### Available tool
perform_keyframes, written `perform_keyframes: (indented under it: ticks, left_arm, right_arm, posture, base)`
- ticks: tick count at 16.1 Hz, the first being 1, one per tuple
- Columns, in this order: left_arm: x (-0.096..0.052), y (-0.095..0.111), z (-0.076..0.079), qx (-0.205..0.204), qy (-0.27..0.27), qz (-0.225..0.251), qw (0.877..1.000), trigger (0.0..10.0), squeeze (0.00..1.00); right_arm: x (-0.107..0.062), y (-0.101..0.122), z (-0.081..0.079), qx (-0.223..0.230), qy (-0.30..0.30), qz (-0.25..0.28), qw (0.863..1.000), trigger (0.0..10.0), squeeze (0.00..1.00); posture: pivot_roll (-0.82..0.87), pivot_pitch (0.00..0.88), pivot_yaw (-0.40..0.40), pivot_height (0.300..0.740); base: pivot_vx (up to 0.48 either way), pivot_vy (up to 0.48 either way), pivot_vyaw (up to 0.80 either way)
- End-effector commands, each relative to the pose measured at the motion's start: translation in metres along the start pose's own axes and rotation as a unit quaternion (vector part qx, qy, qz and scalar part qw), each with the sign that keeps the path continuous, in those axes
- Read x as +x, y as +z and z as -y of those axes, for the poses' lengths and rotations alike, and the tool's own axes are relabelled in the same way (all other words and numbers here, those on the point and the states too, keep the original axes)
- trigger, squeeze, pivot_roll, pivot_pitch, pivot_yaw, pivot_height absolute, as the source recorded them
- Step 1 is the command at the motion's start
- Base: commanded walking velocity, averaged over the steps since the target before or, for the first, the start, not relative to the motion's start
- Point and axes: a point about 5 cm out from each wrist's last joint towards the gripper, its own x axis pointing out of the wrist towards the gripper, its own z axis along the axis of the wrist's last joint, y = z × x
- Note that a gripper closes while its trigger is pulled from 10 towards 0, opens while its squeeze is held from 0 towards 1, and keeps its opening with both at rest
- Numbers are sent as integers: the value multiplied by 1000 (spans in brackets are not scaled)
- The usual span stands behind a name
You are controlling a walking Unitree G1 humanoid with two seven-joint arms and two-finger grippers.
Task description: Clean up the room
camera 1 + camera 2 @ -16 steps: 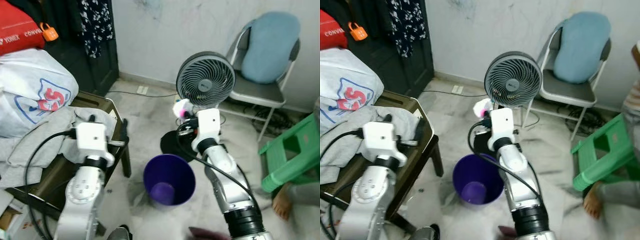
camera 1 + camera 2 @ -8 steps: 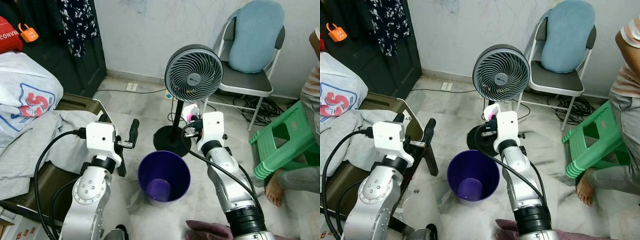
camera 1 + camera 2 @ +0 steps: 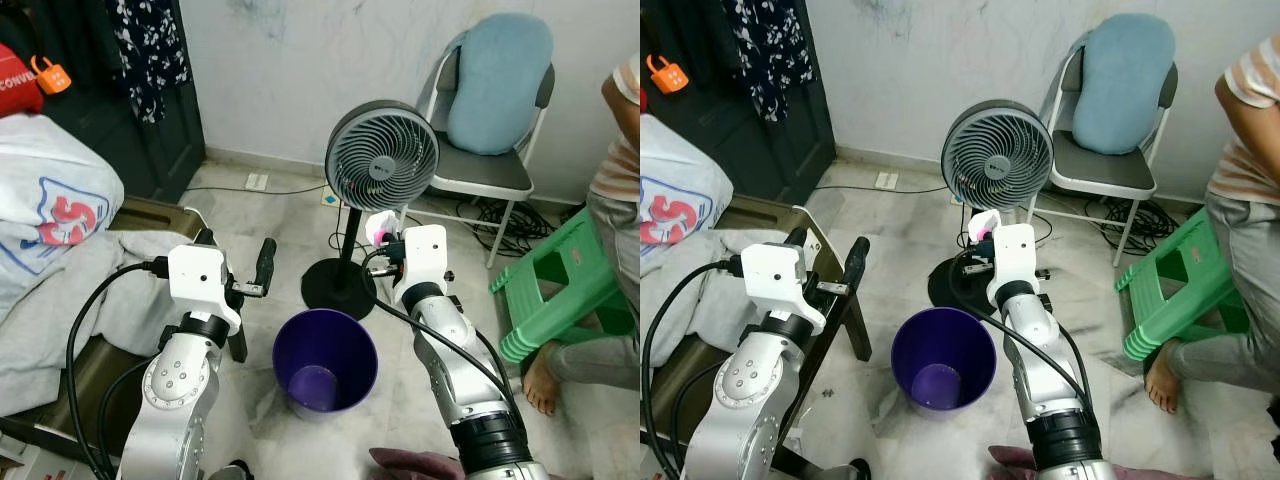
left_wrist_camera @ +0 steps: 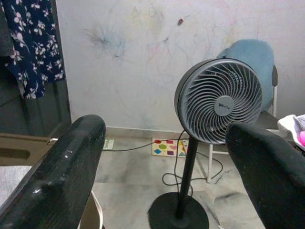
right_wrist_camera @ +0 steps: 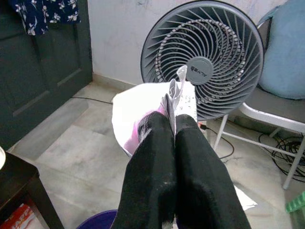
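Right now, right gripper (image 5: 174, 125): fingers pressed together on a white and pink wrapper (image 5: 138, 112), raised at centre frame, just in front of the fan's pole.
Wrapper: crumpled, sticking out past the fingertips (some print on it, too small to read).
Left gripper (image 4: 167, 167): fingers spread wide apart with nothing between them, held at left of centre, above the floor beside the low dark worktop (image 3: 150, 215).
Purple bin (image 3: 325, 358): upright on the marble floor at lower centre, between the two arms, below and slightly left of the wrapper.
Grey fan (image 3: 382, 155): standing just behind the bin.
Folding chair (image 3: 480, 175): upper right, blue cushion against its back.
Green stool (image 3: 565, 280): right edge, a person's bare foot beside it.
Grey cloth (image 3: 80, 290): heaped over the worktop at left.
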Motion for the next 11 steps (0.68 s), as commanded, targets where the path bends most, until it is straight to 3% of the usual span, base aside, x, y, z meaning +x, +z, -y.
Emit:
perform_keyframes:
  ticks: [1,11]
  left_arm:
    - [-1,4,1,0,-6,8,1000,10000,0]
    - [-1,3,0,2,-7,4,1000,10000,0]
  right_arm:
    - [2,0,3,2,-7,-5,1000,10000,0]
    - [4,-1,1,4,1,-6,1000,10000,0]
  posture:
    - [14,95,-77,740]
    - [23,85,-76,740]
  base:
    - [285,0,0]
    - [273,0,0]
